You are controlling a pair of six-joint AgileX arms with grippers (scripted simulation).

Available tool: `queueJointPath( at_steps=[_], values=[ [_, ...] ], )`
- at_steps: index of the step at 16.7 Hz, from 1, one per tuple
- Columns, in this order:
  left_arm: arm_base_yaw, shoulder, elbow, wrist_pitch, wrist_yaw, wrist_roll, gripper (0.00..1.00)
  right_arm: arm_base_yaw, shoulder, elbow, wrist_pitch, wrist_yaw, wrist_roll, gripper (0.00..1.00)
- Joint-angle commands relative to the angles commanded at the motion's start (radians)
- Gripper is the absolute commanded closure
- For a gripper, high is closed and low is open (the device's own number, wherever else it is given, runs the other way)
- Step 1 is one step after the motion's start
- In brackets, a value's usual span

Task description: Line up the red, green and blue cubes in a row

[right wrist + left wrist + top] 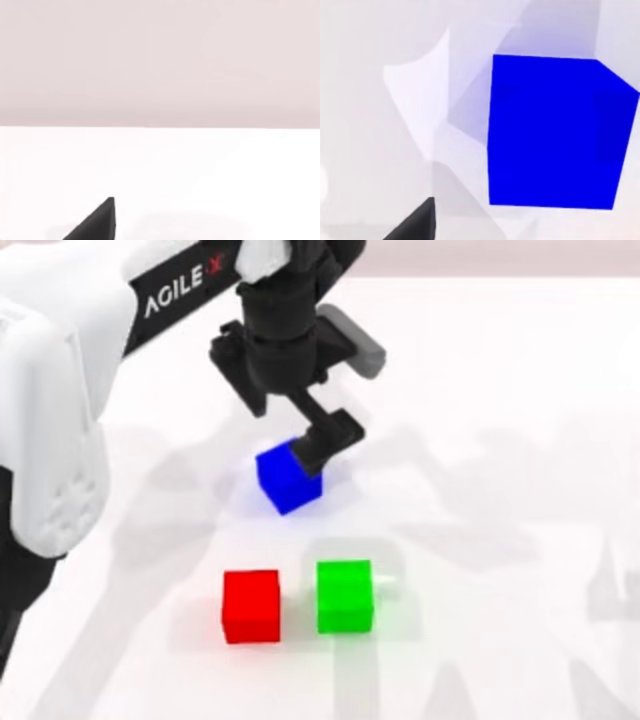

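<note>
The white left arm (90, 350) bears the dark-panel lettering "AGILE·X"; no other text is readable

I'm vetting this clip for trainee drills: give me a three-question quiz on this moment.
1. True or false: the red cube and green cube sit side by side, apart.
2. Which cube is at the left pincer? A red, B green, C blue.
3. Fill in: in the top view the blue cube lies ___ the other two.

Key: 1 true. 2 C; the pincer is at that cube's top edge, grip not clear. 3 above. The right arm is out of the top view.
</note>
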Motion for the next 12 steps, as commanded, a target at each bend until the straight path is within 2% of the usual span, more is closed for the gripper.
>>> queueJointPath(
  at_steps=[3, 8, 12],
  values=[
    [0.017, 0.013, 0.027, -0.007, 0.0, 0.054, 0.0, 0.0, 0.0, 0.0, 0.0, 0.0, 0.0, 0.0],
    [0.013, 0.009, 0.021, -0.002, 0.0, 0.052, 0.0, 0.0, 0.0, 0.0, 0.0, 0.0, 0.0, 0.0],
    [0.016, 0.025, -0.079, 0.111, 0.0, 0.052, 0.0, 0.0, 0.0, 0.0, 0.0, 0.0, 0.0, 0.0]
  ],
)
